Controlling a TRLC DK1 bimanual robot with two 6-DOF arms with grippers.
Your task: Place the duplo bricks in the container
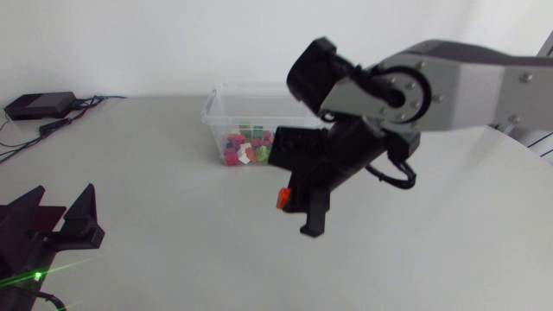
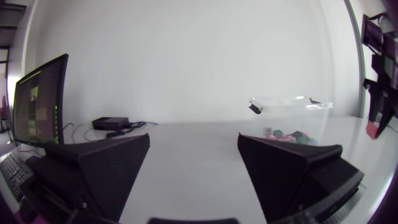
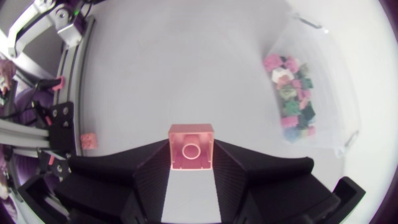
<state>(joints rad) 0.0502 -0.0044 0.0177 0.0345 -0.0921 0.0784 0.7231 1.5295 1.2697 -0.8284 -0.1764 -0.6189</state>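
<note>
The right arm (image 1: 467, 82) is hanging out past the middle, the right gripper (image 1: 298, 207) pointing down and pinching a brick (image 3: 191, 147). The left gripper (image 1: 65, 216) is held well above the table, fingers spread wide.

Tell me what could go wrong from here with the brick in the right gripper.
1. The right gripper grips the pink brick only at its fingertips; it might slip in transit.
2. The clear container sits off to the side, not under the brick; opening now would likely drop it on the table.
3. A low approach might knock the container's rim.
</note>
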